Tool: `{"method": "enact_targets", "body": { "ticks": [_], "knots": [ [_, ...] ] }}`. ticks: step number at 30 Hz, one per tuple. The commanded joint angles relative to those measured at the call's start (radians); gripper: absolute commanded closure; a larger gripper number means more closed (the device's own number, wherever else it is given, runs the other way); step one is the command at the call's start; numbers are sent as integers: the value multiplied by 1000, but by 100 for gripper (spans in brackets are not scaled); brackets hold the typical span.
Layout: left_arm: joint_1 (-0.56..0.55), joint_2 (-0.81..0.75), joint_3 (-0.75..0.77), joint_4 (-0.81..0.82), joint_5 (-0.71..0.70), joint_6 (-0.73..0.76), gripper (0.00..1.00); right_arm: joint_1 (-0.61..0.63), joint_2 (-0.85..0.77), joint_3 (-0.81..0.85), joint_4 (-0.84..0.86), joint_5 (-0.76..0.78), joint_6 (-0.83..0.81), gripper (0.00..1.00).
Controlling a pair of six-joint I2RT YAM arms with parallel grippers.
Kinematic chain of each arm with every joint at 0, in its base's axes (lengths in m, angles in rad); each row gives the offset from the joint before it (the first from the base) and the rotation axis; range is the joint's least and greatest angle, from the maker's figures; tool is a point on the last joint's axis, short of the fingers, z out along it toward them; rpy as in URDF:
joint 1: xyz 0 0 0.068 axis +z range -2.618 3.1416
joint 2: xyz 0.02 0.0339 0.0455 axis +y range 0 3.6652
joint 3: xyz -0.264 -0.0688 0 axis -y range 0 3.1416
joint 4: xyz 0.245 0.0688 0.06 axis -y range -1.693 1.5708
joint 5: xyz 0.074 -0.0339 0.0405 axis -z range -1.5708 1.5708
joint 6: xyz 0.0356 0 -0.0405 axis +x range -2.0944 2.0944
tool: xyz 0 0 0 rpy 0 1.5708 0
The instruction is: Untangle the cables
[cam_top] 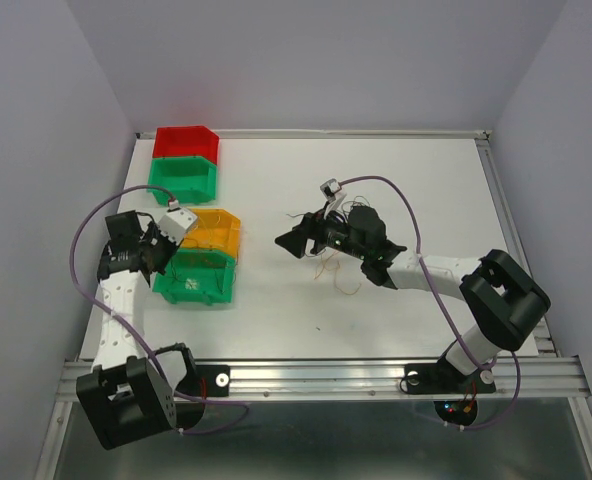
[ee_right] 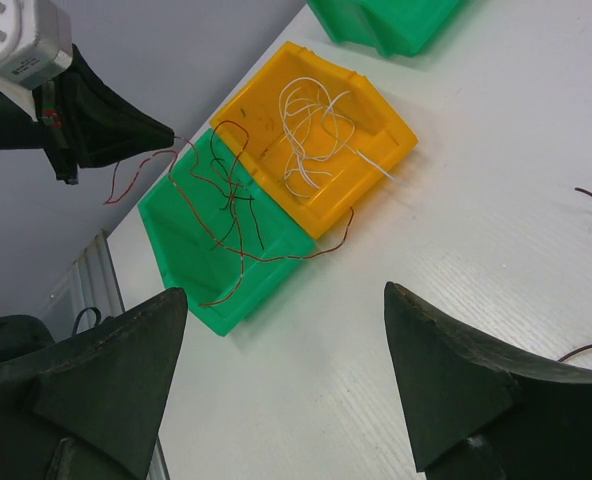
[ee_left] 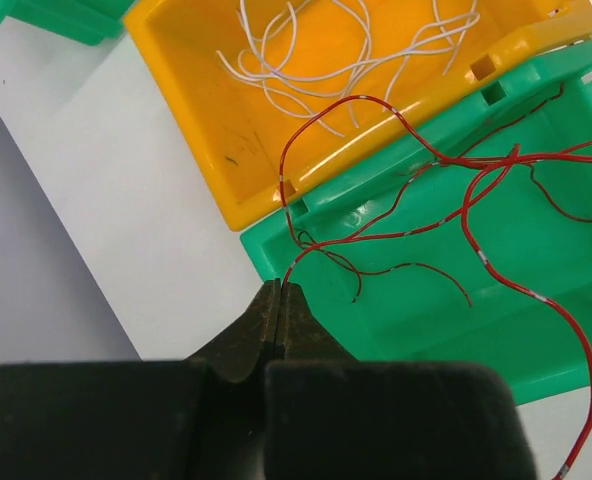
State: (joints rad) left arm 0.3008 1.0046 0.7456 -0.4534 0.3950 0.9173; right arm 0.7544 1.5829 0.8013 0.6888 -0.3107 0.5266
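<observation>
I'm seeing the left pincer (ee_left: 279, 290) pinching shut on the red cables (ee_left: 466, 205), which are draping across the near green bin (ee_left: 416, 320). Whitish cables (ee_left: 306, 65) are lying in the orange bin (ee_left: 201, 130) touching it. The right pincer (ee_right: 286, 292) is gaping wide above the white bench (cam_top: 276, 310), with loose strands (cam_top: 341, 278) lying beneath its arm. 2 more bins, the red bin (cam_top: 186, 142) and the far green bin (cam_top: 183, 180), are sitting against the pale grey walls (cam_top: 306, 60).

I see whitish cables (ee_left: 346, 50) curled inside the orange bin (ee_left: 196, 130), red cables (ee_left: 456, 170) sprawled just beside it with one looping over its rim, and stray strands (cam_top: 346, 283) on the tabletop (cam_top: 276, 300) well to its right.
</observation>
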Motion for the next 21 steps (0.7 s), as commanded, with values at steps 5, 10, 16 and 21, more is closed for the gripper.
{"method": "enact_targets", "body": {
  "ticks": [5,10,16,21],
  "knots": [
    [-139,101,-2,21,-163,-58,100,10,-6,-13,40,-1,-20,16],
    [-173,190,1,85,-242,-115,100,10,2,-11,40,-2,-20,16],
    [-199,201,-46,186,-326,-182,100,10,8,-8,35,-4,-20,16],
    [-226,140,-63,209,-343,-207,87,13,28,1,37,-21,-19,16]
  ]
}}
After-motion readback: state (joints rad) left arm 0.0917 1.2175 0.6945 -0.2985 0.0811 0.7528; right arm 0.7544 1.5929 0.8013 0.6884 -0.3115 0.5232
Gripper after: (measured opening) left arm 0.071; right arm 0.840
